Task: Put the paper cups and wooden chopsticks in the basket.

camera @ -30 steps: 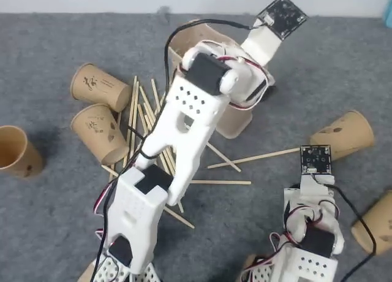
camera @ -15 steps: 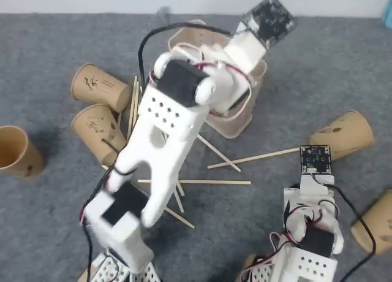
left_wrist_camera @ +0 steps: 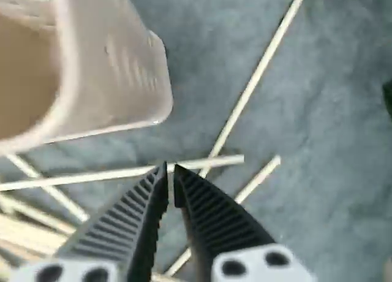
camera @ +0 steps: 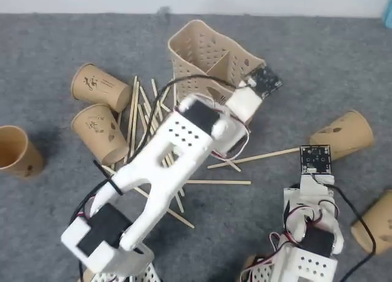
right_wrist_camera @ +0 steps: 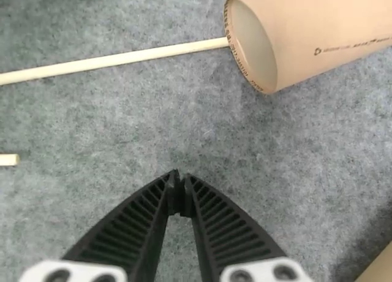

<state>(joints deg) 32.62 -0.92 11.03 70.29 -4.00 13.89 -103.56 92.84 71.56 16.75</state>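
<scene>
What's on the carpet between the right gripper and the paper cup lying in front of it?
Bare carpet separates the right gripper from the paper cup in the right wrist view; a chopstick lies beside that stretch.

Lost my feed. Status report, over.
Both jaws shut, empty. Basket upright; chopsticks, cups loose on carpet. Left arm overhangs the chopsticks.

A robotics lab bench: grey felt mat (camera: 43, 214) under white robot arms (camera: 168, 165).

Tiny unreadable print and a symbol on paper cup (right_wrist_camera: 318, 24).
</scene>
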